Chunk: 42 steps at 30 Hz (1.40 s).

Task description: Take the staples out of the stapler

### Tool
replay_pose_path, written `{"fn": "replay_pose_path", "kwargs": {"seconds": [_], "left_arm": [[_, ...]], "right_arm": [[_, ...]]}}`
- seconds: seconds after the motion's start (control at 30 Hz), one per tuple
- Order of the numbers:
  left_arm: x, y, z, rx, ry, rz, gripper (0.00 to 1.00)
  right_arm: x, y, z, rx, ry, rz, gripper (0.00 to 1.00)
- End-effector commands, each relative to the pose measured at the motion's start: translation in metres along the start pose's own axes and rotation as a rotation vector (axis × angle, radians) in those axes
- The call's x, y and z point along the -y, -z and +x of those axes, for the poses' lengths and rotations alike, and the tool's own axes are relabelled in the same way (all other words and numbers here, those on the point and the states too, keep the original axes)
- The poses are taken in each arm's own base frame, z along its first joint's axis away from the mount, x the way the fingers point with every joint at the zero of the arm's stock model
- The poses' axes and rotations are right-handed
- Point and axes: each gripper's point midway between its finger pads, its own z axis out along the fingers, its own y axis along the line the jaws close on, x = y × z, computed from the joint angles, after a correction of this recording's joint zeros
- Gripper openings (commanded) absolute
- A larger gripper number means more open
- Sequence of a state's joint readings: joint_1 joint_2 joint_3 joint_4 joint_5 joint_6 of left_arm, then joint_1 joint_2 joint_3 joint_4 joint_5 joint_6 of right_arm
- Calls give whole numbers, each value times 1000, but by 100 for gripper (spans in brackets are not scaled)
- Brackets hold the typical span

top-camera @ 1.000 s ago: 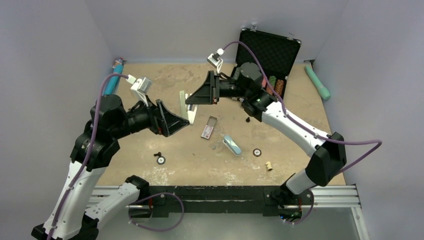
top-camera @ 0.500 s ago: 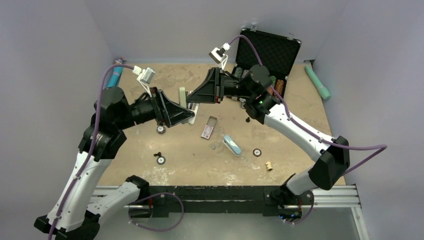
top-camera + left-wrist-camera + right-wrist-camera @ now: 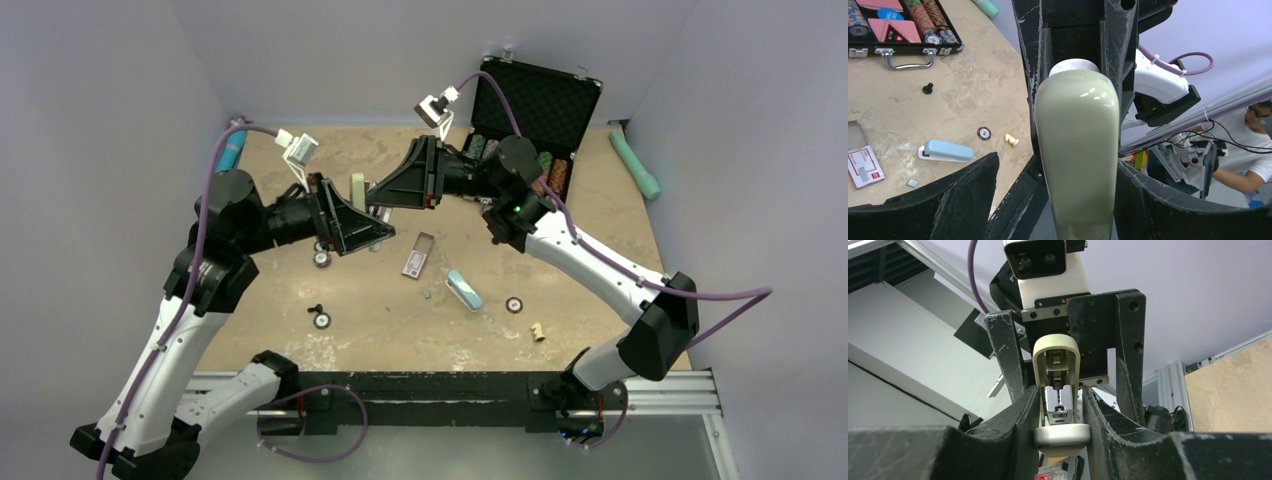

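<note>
My right claw (image 3: 1060,415) squeezes the green stapler (image 3: 1055,341) and holds it up in the air. My left claw (image 3: 1057,165) sits loose around its other end. The blue stapler (image 3: 464,290) lies on the counter (image 3: 600,180), well apart

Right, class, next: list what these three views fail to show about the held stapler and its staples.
Inside the pale-green stapler: right wrist view, metal channel too small and shadowed to tell if loaded.
Its lower end: left wrist view, cut by the bottom edge.
The grey bit on the table: left wrist view, too small to identify.
</note>
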State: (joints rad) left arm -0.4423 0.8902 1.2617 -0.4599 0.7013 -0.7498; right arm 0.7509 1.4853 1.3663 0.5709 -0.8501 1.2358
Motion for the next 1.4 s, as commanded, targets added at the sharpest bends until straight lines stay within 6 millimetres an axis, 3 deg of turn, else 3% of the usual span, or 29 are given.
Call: {"fn": "replay_pose_path", "kwargs": {"seconds": [0.0,0.1,0.17,0.3,0.4,0.63,0.83,0.93,1.03,1.37], "left_arm": [[13,-3,-4,-5,-20,61,80],[12,-5,-3,-8,-22,59,68],[12,-5,-3,-6,-25,62,55],[11,-6,-2,-12,-23,63,18],[8,-7,-1,-16,-17,55,0],[6,-4,2,-29,-21,32,0],[4,1,6,-37,-30,5,0],[2,2,7,-37,-27,-3,0],[3,2,6,-34,-29,-5,0],[1,7,3,-17,-50,-42,0]], "right_arm": [[-36,-3,-6,46,68,-81,0],[-37,-6,-5,46,64,-87,0],[-37,-7,-5,46,61,-88,0],[-36,-8,-3,41,55,-86,0],[-34,-8,-3,44,54,-78,0],[-28,-8,1,28,54,-49,3],[-19,-8,3,18,49,-18,72],[-17,-7,3,19,54,-2,92],[-13,-6,3,31,53,20,98],[12,12,-9,85,51,145,99]]}}
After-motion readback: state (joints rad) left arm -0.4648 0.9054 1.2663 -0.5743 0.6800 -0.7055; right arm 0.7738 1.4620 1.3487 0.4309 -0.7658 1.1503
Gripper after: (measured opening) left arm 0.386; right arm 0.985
